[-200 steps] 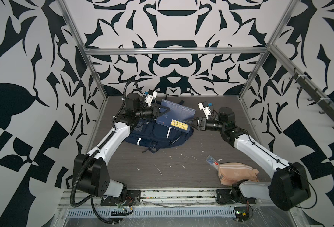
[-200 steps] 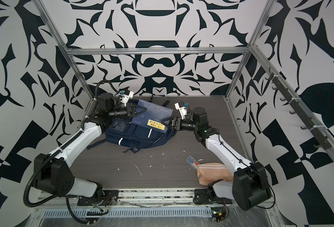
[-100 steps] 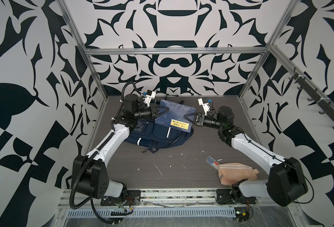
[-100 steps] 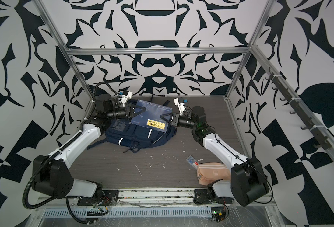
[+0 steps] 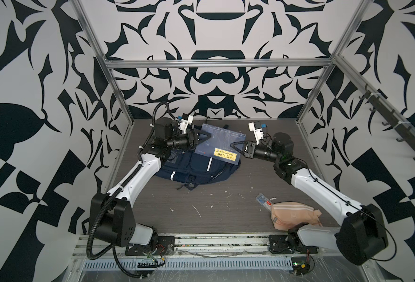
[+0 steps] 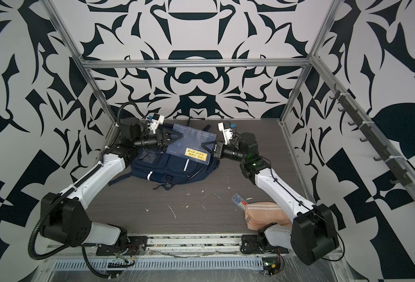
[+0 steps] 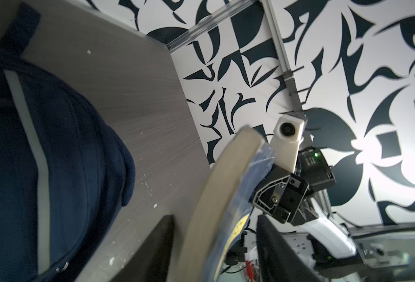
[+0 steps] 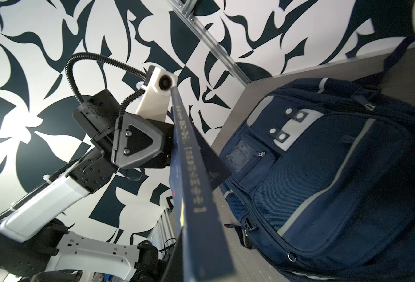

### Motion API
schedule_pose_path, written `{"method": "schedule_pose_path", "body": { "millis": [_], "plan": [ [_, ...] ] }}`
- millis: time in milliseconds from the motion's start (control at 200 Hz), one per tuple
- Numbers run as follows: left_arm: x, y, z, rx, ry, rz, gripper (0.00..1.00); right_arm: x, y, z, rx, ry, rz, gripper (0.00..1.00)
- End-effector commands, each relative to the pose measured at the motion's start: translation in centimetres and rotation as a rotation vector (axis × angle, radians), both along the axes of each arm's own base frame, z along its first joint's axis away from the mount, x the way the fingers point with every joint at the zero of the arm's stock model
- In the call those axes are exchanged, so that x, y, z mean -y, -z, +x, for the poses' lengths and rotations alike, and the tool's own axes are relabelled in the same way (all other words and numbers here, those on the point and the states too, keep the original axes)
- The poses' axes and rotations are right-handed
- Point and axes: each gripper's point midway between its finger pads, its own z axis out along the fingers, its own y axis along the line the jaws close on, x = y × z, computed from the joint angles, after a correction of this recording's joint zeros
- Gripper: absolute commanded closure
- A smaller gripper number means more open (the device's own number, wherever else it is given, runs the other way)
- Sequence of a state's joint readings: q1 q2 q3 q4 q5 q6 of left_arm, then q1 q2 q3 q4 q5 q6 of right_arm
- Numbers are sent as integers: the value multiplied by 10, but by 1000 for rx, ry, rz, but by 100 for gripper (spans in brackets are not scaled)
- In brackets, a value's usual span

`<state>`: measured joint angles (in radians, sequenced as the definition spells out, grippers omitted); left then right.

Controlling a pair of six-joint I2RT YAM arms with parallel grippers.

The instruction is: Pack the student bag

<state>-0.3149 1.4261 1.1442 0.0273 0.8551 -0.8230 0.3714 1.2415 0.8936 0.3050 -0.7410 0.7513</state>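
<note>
- Pincers: the right pincer (image 5: pixel 237 146) is clamped on one edge of the blue book (image 5: pixel 216 144). The left pincer (image 5: pixel 205 136) stands open astride the opposite edge, not gripping.
- Beneath the book, middle-left of frame, the student bag (image 5: pixel 196 171) lies flat on the worktop (image 5: pixel 226 210).
- Risk: held one-sided, the book may sag, twist or slip free.
- Hidden: the bag's mouth, behind the book; open or zipped, I cannot tell.

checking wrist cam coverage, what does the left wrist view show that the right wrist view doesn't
Only left wrist: the blue book's cream page edge, with the right gripper shut on it. Only right wrist: the book's lettered spine, the open left gripper, the student bag's card window and grey buckle patch. Both: bag, book, grey table.
</note>
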Motion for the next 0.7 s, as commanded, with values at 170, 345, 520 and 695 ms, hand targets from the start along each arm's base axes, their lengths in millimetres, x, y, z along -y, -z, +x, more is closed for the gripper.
{"method": "schedule_pose_path", "body": {
  "millis": [170,345,520,695],
  "plan": [
    [-15,7,4,21,-91,166,1,40,7,11,-18,176,-88,100],
    [-36,20,19,32,-215,368,0,80,33,9,-106,304,-199,100],
    [-22,45,26,4,-229,578,0,125,42,3,-139,429,-269,100],
    [3,74,40,-27,-270,707,4,156,52,2,-207,539,-382,100]
  ]
}}
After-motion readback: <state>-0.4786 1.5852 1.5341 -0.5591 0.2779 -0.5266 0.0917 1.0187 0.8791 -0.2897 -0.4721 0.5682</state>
